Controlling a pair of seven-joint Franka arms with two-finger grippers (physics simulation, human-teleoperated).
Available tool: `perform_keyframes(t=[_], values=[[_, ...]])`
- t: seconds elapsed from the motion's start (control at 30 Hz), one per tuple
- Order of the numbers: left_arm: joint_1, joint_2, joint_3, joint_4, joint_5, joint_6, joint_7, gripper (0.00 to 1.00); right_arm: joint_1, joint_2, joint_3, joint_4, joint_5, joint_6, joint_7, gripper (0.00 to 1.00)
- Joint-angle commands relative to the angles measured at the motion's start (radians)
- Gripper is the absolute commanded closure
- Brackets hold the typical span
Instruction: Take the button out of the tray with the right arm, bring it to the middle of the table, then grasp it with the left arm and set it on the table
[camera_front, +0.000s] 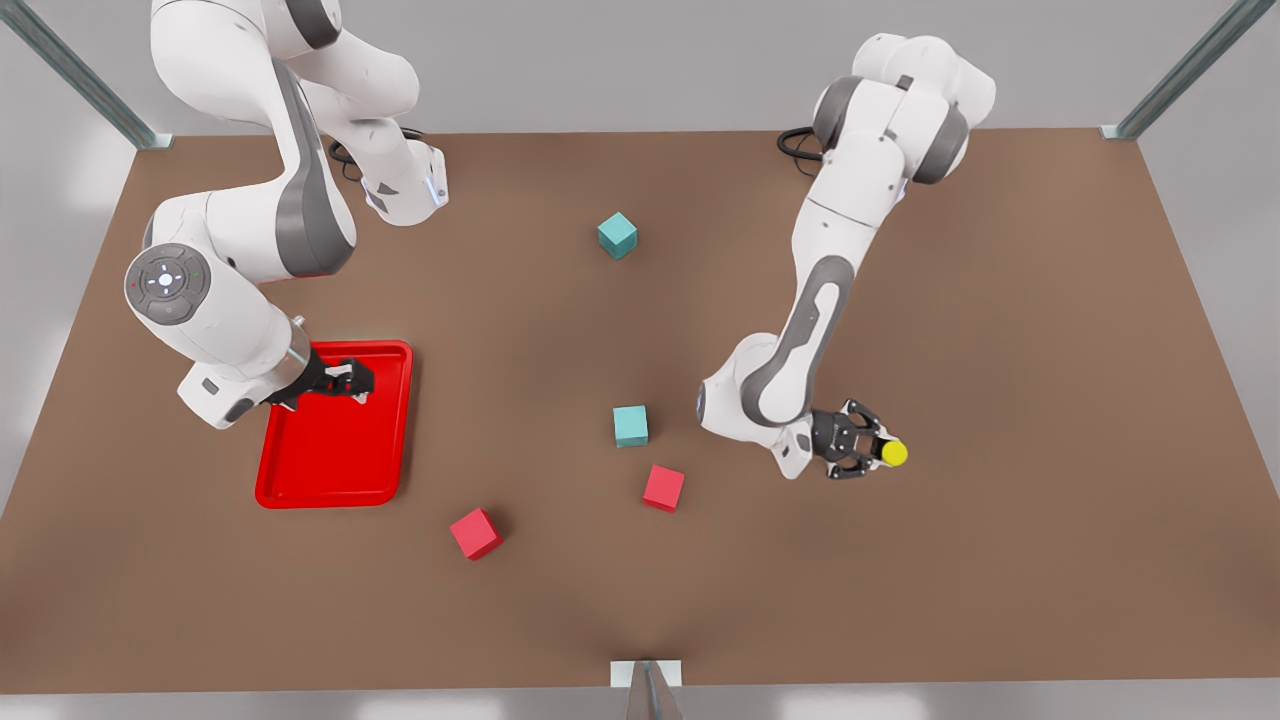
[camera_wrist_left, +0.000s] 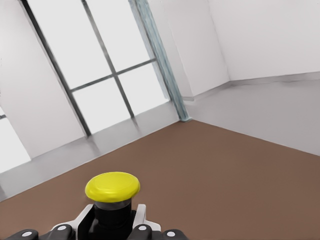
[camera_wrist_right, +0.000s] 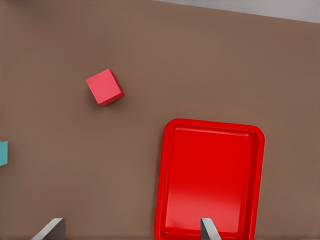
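Yellow-capped black button (camera_front: 893, 453) clamped in my left gripper (camera_front: 868, 452) above matte brown table (camera_front: 1000, 330); right gripper (camera_front: 358, 381) spread, empty, over bright red tray (camera_front: 335, 480). Red cube (camera_front: 663, 488) nearby.

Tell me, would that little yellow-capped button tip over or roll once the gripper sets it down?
Held in the left gripper, the button shows a wide domed yellow cap over a narrower dark body, so it looks top-heavy and might tip if released tilted. On its side the round cap could let it roll a little across the flat table. It appears rigid, not floppy. The right gripper waits over the tray.
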Motion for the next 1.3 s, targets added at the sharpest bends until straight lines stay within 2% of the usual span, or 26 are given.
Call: perform_keyframes(t=[0.0,0.23,0.7,0.73,0.77,0.8,1.27], values=[[0.003,0.023,0.000,-0.002,0.077,-0.034,-1.052,0.53,0.000,-0.001,0.000,0.000,-0.002,0.000,-0.008,0.00],[0.010,0.123,0.030,-0.003,0.123,0.047,-1.072,0.53,0.000,-0.001,0.000,0.000,-0.002,0.000,-0.008,0.00],[0.044,0.176,0.028,-0.003,0.124,0.150,-1.066,0.52,-0.001,-0.001,0.000,0.000,-0.003,0.000,-0.008,0.00],[0.044,0.176,0.028,-0.003,0.124,0.150,-1.063,0.43,-0.003,-0.001,0.000,0.000,-0.003,0.000,-0.008,0.00],[0.044,0.176,0.030,-0.003,0.126,0.150,-1.063,0.25,-0.003,-0.001,0.000,0.000,-0.003,0.000,-0.008,0.00],[0.044,0.181,0.028,-0.003,0.126,0.150,-1.063,0.00,-0.003,-0.001,0.000,0.000,-0.003,0.000,-0.008,0.00],[0.044,0.179,0.030,-0.003,0.127,0.147,-1.061,0.00,-0.006,-0.001,0.000,0.000,-0.005,0.000,-0.008,0.00]])
